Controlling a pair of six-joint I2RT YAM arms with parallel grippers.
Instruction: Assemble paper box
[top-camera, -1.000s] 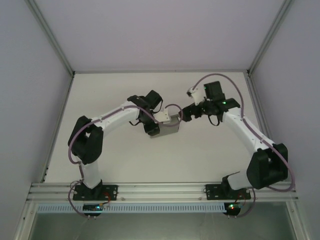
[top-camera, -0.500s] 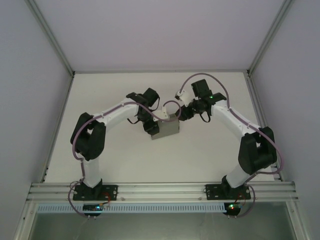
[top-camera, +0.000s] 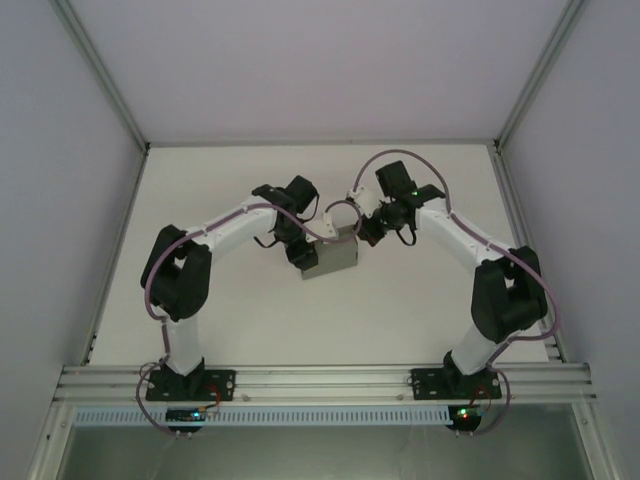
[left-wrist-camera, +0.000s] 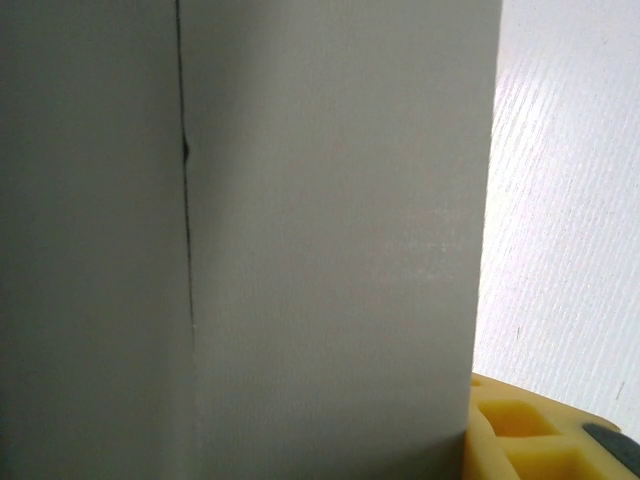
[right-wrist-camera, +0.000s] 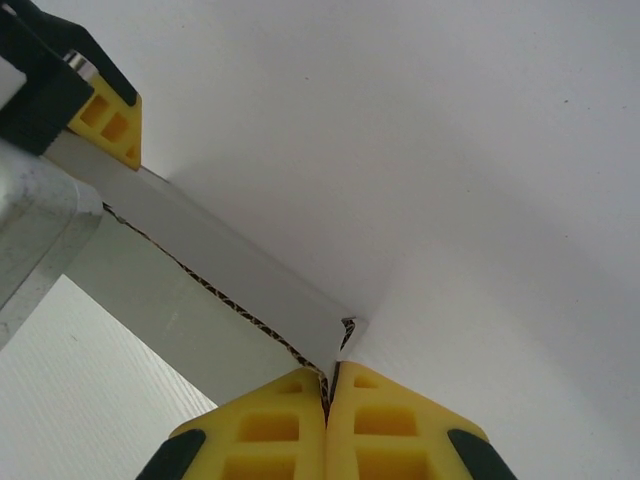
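The paper box (top-camera: 337, 257) is a small grey cardboard box held between both arms in the middle of the table. My left gripper (top-camera: 307, 250) is at its left end. In the left wrist view the grey cardboard wall (left-wrist-camera: 300, 240) covers most of the frame, with one yellow finger (left-wrist-camera: 530, 440) beside it. In the right wrist view my right gripper (right-wrist-camera: 327, 385) is shut on a corner of the box's flap (right-wrist-camera: 250, 270), whose corrugated edge runs between the pads. The left gripper's yellow finger (right-wrist-camera: 108, 118) presses the flap's far end.
The white table (top-camera: 250, 320) is walled in, with pale panels left, right and behind. An aluminium rail (top-camera: 320, 380) with both arm bases runs along the near edge. The purple cables (top-camera: 345, 212) of both arms loop just above the box.
The right arm has swung its elbow and wrist leftward, closer over the box's right end. The left arm and the box have barely shifted.
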